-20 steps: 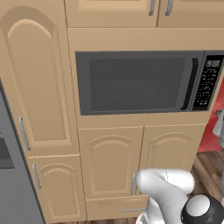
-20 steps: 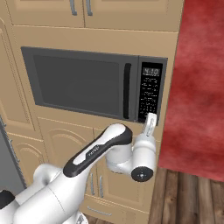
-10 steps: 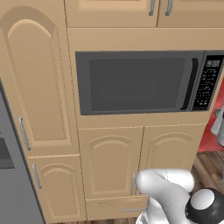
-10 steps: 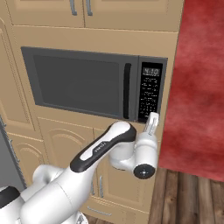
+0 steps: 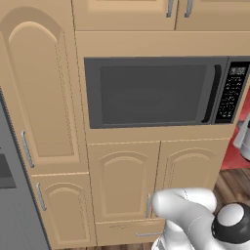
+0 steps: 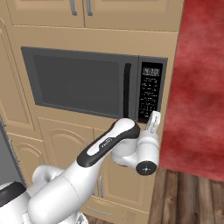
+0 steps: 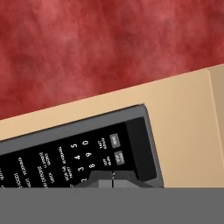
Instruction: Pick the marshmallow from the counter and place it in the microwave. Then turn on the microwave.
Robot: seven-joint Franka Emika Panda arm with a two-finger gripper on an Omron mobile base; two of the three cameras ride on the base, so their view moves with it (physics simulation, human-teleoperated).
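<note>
Microwave [image 5: 151, 92] door shut, gripper [image 7: 113, 180] at the button panel [image 6: 150, 92] for the start press.

You can't see the marshmallow; the dark window hides whatever is inside, so judge it placed only from the closed door. The thing you handle now is the microwave: rigid, built into tan cabinets [image 5: 122, 180], it won't shift under a push. Don't grab the black handle [image 6: 127, 89]; your contact point is a small button on the panel, low on its right side in the hand view, beside the number keys. Your fingers are fully closed, holding nothing, tips together like a single poker just short of the panel's bottom rows. The buttons are small and close together, so an off-centre press is the risk. The red wall [image 6: 197, 78] is just to the right.
</note>
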